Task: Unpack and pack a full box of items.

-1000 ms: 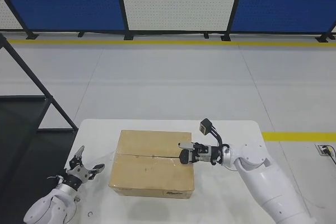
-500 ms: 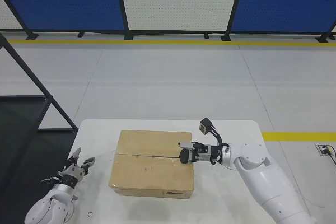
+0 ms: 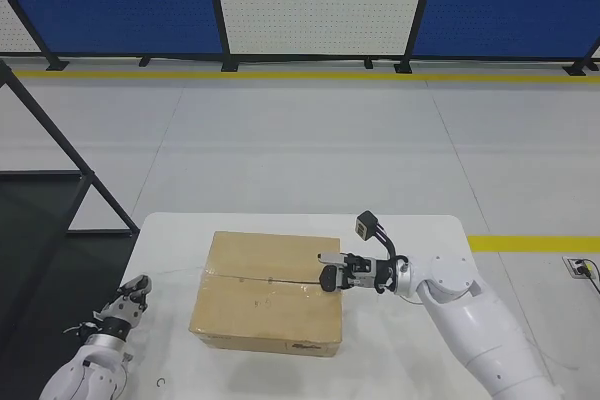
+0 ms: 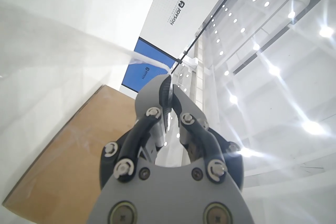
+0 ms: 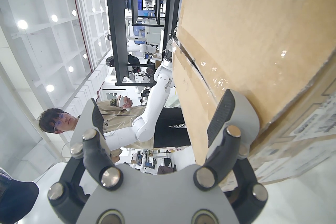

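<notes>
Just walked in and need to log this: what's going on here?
The robot appears to be unsealing a closed cardboard box on the table. Its left gripper is shut on a strip of clear tape that runs back to the box. The right gripper, open, rests against the box top at the seam's far end.

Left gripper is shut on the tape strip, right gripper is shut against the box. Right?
Not quite: the left gripper is shut on the tape strip, but the right gripper is open, one finger against the box, as the right wrist view shows.
</notes>
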You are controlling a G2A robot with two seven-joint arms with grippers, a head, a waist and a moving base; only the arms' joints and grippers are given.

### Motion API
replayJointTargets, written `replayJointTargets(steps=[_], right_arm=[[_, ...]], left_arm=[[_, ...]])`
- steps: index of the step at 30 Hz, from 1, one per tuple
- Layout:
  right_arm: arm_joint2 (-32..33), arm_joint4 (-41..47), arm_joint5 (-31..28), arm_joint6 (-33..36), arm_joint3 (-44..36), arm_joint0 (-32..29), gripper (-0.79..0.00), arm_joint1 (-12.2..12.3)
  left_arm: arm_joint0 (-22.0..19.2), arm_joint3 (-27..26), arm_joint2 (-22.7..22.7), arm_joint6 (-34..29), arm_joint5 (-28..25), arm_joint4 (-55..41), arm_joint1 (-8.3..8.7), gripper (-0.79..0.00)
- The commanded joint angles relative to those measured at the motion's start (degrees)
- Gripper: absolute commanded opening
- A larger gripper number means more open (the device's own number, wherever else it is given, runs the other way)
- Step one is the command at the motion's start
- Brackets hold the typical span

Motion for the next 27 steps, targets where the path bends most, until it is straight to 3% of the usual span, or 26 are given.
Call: replayJointTargets(steps=[1,27], right_arm=[[-0.02,-0.01,-0.03,-0.03,0.09,0.04,0.0,-0.03],[-1.52,-1.38,1.73,-1.41,2.9,1.25,0.0,-0.91]], left_arm=[[0.24,-0.03,-0.3,-0.05,-0.08,-0.12,0.01,-0.785],[2.26,-1.74,-2.75,0.27,-1.49,-0.82,-0.12,-0.785]])
